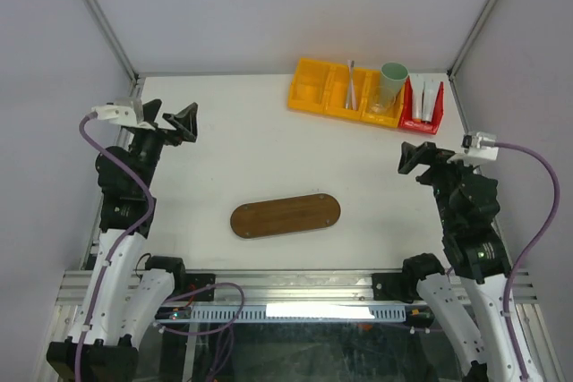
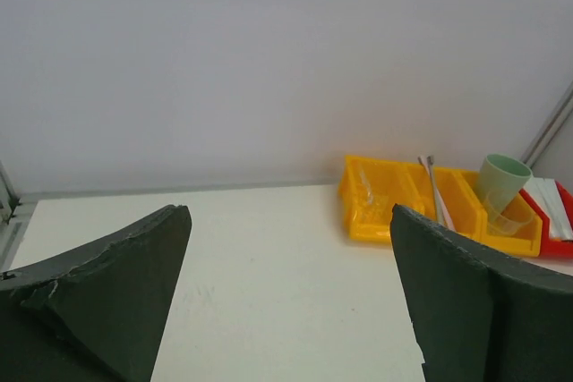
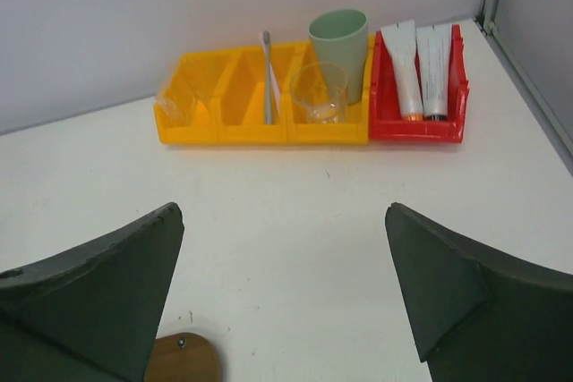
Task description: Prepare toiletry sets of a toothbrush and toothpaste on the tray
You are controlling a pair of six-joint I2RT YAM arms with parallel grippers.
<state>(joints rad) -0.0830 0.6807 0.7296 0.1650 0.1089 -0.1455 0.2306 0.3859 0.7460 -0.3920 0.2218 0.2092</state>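
Observation:
The dark-brown oval tray point(image 1: 285, 216) lies bare at the middle of the table; its end shows in the right wrist view point(image 3: 183, 360). A pale toothbrush point(image 1: 351, 85) lies in the yellow bin and shows in both wrist views point(image 3: 267, 87) point(image 2: 436, 194). Two white toothpaste tubes point(image 1: 423, 98) lie in the red bin point(image 3: 419, 69). My left gripper point(image 1: 170, 118) is open and empty at the far left point(image 2: 288, 221). My right gripper point(image 1: 423, 157) is open and empty, near the red bin's front point(image 3: 282, 212).
The yellow divided bin point(image 1: 315, 94) stands at the back right, with a mint-green cup point(image 1: 392, 85), a clear glass point(image 3: 319, 96) and another glass point(image 3: 175, 100) in it. The red bin point(image 1: 421, 124) adjoins it. Enclosure walls and metal posts ring the table.

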